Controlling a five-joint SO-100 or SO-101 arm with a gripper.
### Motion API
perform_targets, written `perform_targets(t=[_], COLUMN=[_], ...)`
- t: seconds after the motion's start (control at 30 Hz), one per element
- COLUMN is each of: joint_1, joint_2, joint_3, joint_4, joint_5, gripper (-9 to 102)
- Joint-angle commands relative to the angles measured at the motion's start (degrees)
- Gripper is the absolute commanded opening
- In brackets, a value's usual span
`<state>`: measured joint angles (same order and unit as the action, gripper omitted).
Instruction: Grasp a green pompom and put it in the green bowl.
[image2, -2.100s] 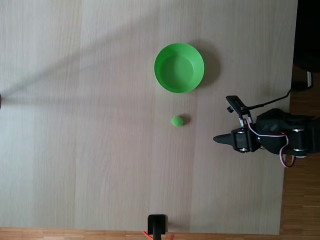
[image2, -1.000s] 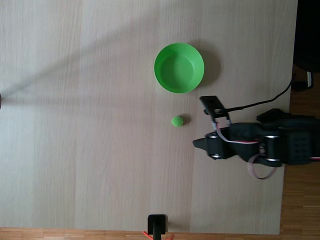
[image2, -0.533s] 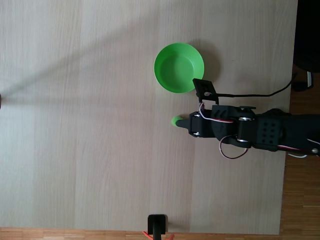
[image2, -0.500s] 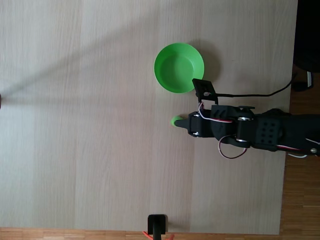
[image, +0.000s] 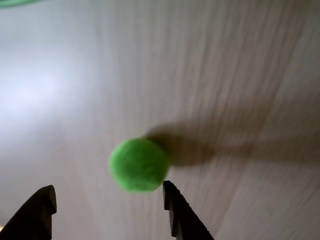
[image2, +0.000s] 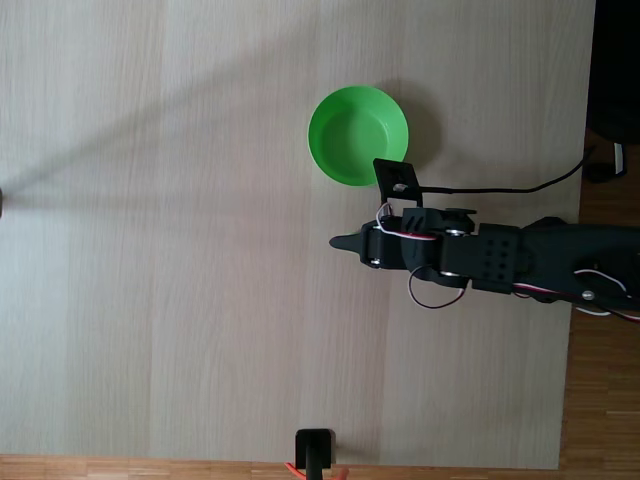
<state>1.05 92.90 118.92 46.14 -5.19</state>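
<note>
The tool (image: 107, 197) is spread wide in the wrist view, its two dark fingertips poking up from the bottom edge with a clear gap between them, gripping nothing. The left fingertip (image: 39, 205) sits well off to the side; the right fingertip (image: 172, 205) comes up just below and to the right of the green pompom (image: 138, 164). The pompom lies on the pale wooden surface (image: 225, 75) just ahead of the tool's opening, nearer the right fingertip than the left, and whether that fingertip touches it I cannot tell. The ball throws a soft shadow out to the right across the wood grain.

Up in the top-left corner of the wrist view, a blurred sliver of green shows, far ahead of the tool; what it belongs to I cannot tell from there.

In the fixed view the tool (image2: 343, 242) points left, its black tip over the surface (image2: 150, 250), with the arm (image2: 500, 262) stretching away to the right and red and white wires looping along it. The green bowl (image2: 358, 135) stands upright, beside the tool toward the top of that view and close to the arm, apart from the tip. A small black bracket (image2: 397, 180) on the arm reaches up near the bowl's lower rim.
</note>
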Motion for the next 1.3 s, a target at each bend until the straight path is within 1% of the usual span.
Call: perform_targets(t=[0.0, 0.67, 0.73, 0.97, 1.27], joint_1=[0.0, 0.8, 0.8, 0.8, 0.8], joint_2=[-1.0, -6.4, -6.4, -6.0, -5.7], joint_3=[-2.7, -2.9, -2.9, -2.9, -2.8], joint_4=[-0.1, -0.1, -0.1, -0.5, -0.7], joint_5=[-0.4, -0.4, -0.4, -0.4, -0.4], gripper=[26, 26, 24, 15, 14])
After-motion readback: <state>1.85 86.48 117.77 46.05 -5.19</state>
